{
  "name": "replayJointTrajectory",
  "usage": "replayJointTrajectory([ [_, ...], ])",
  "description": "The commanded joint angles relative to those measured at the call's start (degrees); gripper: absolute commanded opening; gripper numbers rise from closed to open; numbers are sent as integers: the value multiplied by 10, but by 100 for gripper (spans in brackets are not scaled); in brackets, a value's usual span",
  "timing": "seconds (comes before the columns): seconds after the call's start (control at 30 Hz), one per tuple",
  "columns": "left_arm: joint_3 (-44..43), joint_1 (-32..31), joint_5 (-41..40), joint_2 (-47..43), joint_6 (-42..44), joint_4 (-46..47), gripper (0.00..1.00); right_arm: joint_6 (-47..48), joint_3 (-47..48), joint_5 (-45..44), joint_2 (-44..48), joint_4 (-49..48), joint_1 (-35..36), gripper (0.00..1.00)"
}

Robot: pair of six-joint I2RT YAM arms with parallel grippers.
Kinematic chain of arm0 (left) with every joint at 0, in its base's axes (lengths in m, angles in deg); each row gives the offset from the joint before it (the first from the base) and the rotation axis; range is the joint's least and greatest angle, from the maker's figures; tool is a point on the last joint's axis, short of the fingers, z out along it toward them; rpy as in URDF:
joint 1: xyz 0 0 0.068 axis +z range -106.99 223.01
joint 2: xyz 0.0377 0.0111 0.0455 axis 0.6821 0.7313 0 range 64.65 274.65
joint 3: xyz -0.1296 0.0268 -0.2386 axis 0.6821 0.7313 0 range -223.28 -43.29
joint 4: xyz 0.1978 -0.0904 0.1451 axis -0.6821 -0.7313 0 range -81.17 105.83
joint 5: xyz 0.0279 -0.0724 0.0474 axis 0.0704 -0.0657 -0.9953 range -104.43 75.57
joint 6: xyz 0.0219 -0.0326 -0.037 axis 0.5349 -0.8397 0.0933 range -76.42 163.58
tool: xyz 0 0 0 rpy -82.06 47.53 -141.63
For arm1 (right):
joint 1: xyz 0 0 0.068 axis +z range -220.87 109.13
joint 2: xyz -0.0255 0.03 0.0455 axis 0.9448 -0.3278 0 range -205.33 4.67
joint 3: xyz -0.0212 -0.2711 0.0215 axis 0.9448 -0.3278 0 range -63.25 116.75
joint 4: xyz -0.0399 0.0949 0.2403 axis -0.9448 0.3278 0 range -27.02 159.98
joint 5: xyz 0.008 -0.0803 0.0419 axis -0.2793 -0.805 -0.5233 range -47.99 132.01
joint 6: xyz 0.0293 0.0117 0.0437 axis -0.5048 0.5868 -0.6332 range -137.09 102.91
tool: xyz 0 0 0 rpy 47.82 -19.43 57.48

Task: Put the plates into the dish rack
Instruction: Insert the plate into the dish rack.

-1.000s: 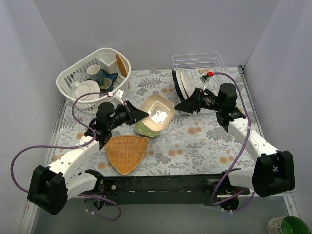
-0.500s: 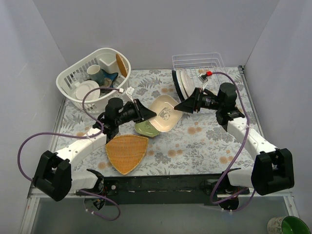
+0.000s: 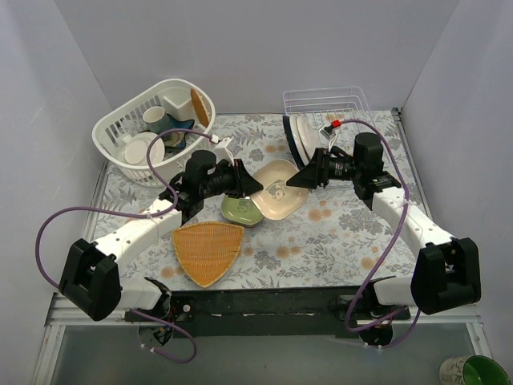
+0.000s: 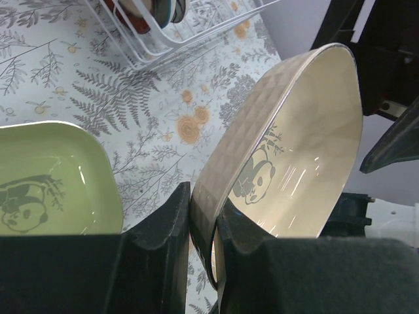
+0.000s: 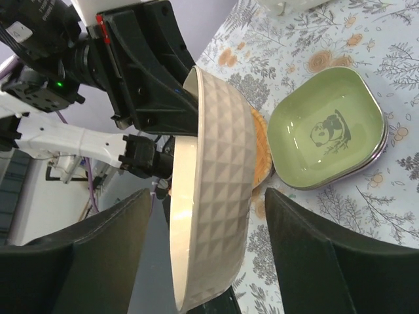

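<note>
Cream dish shifted; left end effector clamps hidden rim, right end effector apart.

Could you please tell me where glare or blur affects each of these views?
Left wrist: thin glare streaks inside the cream dish and the green dish; the left fingers look soft. Right wrist: the cream dish is sharp, the right fingers plain black. Top view: even light, soft shadows.
</note>
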Motion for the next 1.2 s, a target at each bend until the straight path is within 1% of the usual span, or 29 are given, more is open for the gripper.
replayJointTrajectory([
  [0.0, -19, 1, -17, -16, 38, -30, 0, 17, 23, 20, -2, 10, -1, 71],
  [0.03, -17, 1, -18, -17, 39, -29, 0, 13, 21, 24, -3, 4, 0, 67],
  [0.13, -13, 1, -16, -18, 38, -22, 0, -2, 13, 32, -3, -17, -1, 63],
  [0.57, -61, 1, 4, 9, 45, -7, 0, -21, 0, 60, -11, -38, -1, 63],
  [0.67, -71, 1, 9, 16, 48, -7, 0, -21, -1, 65, -13, -37, 0, 61],
  [0.77, -75, 1, 11, 19, 48, -6, 0, -22, -2, 66, -12, -39, 0, 51],
  [0.8, -75, 1, 12, 20, 48, -6, 0, -22, -2, 66, -12, -39, 0, 44],
  [0.87, -74, 1, 12, 19, 48, -7, 0, -23, -2, 66, -13, -40, 0, 36],
  [0.9, -72, 1, 12, 18, 49, -7, 0, -23, -2, 66, -13, -40, 0, 28],
  [0.97, -69, 1, 11, 16, 50, -7, 0, -27, -2, 66, -15, -41, -1, 20],
  [1.0, -68, 1, 9, 14, 51, -6, 0, -28, -2, 66, -16, -42, -1, 13],
  [1.03, -68, 1, 10, 14, 50, -7, 2, -29, -2, 66, -16, -44, 0, 10],
  [1.07, -66, 1, 9, 15, 50, -7, 12, -31, -2, 66, -15, -46, 0, 8],
  [1.13, -63, 1, 7, 13, 49, -7, 27, -30, -2, 65, -15, -47, 0, 5],
  [1.17, -62, 1, 4, 13, 49, -6, 37, -31, -2, 65, -13, -46, -1, 5],
])
